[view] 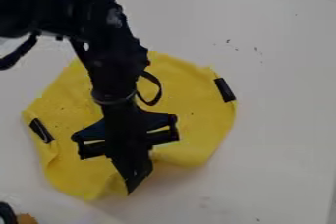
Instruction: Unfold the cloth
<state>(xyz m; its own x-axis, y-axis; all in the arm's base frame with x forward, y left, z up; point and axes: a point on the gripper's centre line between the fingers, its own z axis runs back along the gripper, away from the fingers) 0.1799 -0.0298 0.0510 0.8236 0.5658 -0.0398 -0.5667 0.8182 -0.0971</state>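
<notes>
Yellow soft-looking cloth [190,120] on the white tabletop [282,95], left and middle of my camera view, spread fairly wide but not flat. Outline uneven: left edge rumpled and turned in a little below the short black strip [41,130]; lower margin wavy, with a shadow just beside it. A second black strip [225,90] sits at the right edge.

Black two-finger gripper [131,183] hangs over the lower part of the cloth, tip pointing down the view, arm crossing the cloth's middle from upper left. From here I cannot tell whether the pincer is wide or narrow, or whether it has any fabric in it. Contact with the cloth also uncertain.

Handling, my judgement: light, limp, easily dragged. It should bend rather than push, so shoving would likely bunch it. Best hold: a shallow pinch on a single layer at the lower margin, where the ripple offers something to catch, then a low, slow draw outward. Too deep a bite could take two layers and carry the fold along. I judge the unfolding well advanced, edges left to ease out.
</notes>
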